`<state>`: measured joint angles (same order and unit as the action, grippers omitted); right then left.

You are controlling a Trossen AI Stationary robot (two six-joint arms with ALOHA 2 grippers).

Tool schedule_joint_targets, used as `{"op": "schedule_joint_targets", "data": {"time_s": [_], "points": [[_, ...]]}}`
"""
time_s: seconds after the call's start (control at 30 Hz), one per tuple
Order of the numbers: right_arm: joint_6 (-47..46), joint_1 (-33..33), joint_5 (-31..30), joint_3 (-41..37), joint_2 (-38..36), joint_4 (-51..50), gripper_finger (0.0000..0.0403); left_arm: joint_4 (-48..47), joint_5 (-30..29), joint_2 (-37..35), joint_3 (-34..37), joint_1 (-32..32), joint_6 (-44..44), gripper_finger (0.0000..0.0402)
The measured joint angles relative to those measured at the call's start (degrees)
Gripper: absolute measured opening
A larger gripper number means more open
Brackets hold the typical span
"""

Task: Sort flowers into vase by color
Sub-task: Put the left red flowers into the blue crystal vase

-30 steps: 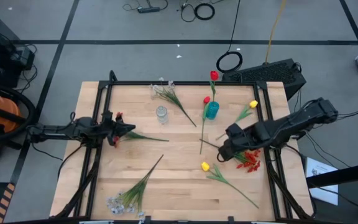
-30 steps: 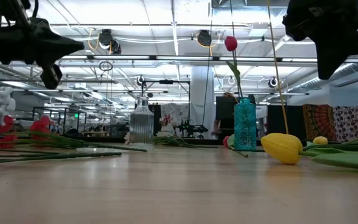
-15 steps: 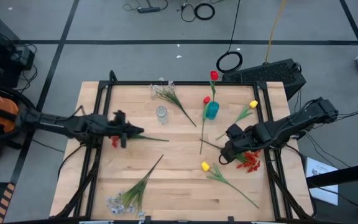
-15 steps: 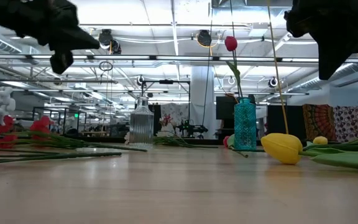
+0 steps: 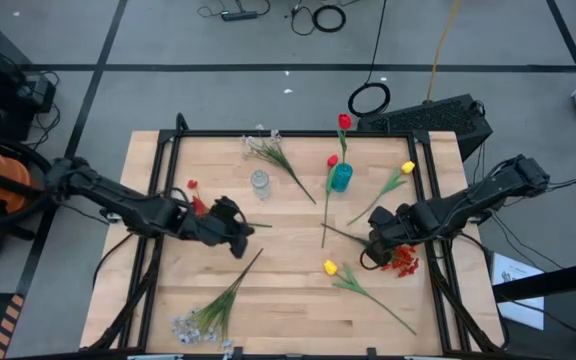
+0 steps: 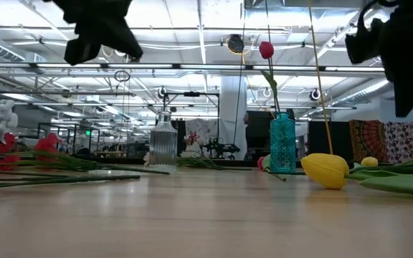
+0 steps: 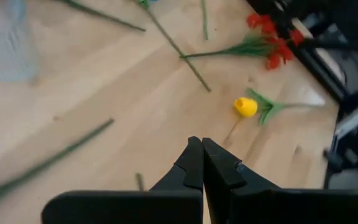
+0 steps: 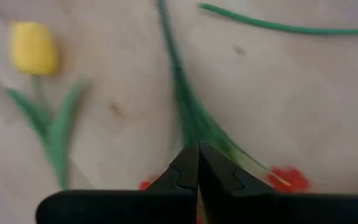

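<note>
My left gripper (image 5: 240, 232) is out over the middle of the table (image 5: 288, 290), fingers pressed together, nothing between them; the left wrist view shows the closed tips (image 7: 201, 163) above bare wood. My right gripper (image 5: 376, 250) sits at the right side, fingers also together and empty, hovering just above the red spray (image 5: 402, 258), near the table's right edge. Right wrist view: tips (image 8: 197, 168) over a green stem with red blossoms at the tips, contact hard to judge because of blur.

Flowers: one red tulip (image 5: 344, 122) stands in the blue vase (image 5: 341, 177), a second red bud (image 5: 332, 160) just beside the vase. Clear vase (image 5: 259, 183) is left of it, looks empty. Yellow tulip (image 5: 329, 267) lies front-center, between my grippers; another yellow tulip (image 5: 408, 168) lies right of the blue vase. White spray (image 5: 193, 322) lies at the front left corner, another wispy spray (image 5: 264, 150) at the back near the clear vase. A small red flower (image 5: 194, 196) lies by my left arm.
</note>
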<state>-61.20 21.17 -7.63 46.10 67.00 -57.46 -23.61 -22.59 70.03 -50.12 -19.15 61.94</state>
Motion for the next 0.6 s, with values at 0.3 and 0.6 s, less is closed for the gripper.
{"op": "schedule_joint_targets", "data": {"time_s": [0.3,0.6], "points": [[2.75,0.33,0.25,-12.16,-6.40,19.24,0.0000,-23.96,-0.35,5.62,-4.70,1.38,42.92,0.0000],[8.93,0.33,0.22,-12.97,-6.60,22.46,0.0000,-34.81,-0.29,8.21,-4.69,4.21,55.59,0.0000]]}}
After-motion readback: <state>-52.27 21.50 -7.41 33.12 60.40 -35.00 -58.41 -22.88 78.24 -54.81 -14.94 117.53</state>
